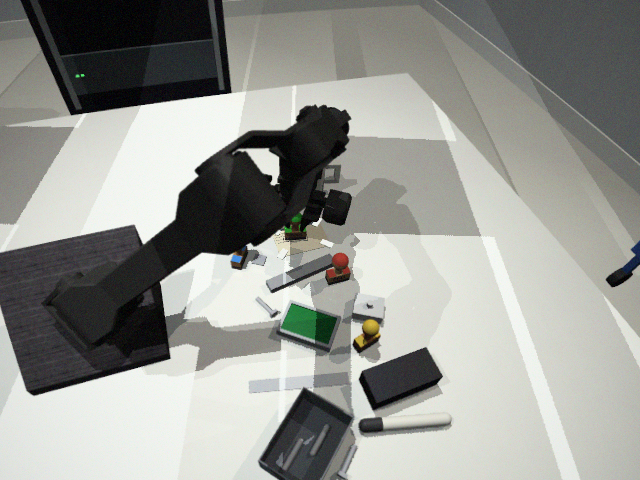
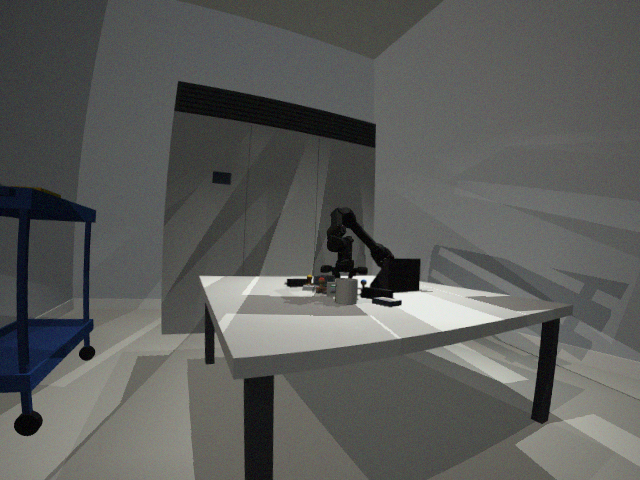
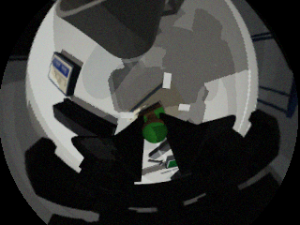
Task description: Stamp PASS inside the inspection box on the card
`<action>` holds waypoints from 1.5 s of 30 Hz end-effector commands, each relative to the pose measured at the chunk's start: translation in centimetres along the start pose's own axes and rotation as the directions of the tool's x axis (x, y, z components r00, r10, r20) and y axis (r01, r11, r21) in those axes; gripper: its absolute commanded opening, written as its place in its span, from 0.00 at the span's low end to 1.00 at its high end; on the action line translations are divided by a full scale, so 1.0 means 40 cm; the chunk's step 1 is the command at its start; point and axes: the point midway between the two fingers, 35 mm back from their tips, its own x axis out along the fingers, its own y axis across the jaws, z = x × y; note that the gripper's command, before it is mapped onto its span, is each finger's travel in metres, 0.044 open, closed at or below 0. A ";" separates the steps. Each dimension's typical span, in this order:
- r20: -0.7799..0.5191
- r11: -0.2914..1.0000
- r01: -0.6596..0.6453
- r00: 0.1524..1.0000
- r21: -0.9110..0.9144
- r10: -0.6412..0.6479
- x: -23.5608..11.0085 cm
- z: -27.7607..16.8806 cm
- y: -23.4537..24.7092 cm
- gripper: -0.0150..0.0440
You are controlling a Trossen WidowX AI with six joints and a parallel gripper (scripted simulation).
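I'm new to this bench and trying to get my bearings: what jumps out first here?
The big black arm dominates, reaching over the table with its gripper shut on a green-knobbed stamp standing on a tan card. Nearer the camera, a bright green ink pad lies to the left of a red-knobbed stamp and a yellow-knobbed stamp.
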 end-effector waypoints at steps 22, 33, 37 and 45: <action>-0.006 1.000 0.002 1.000 0.002 -0.002 -0.009 -0.001 -0.003 0.25; -0.006 1.000 0.002 1.000 0.002 -0.002 -0.022 -0.001 -0.003 0.25; -0.006 1.000 0.002 1.000 0.002 -0.002 -0.037 0.001 -0.003 0.25; -0.005 1.000 0.001 1.000 0.002 -0.001 -0.069 0.003 -0.004 0.25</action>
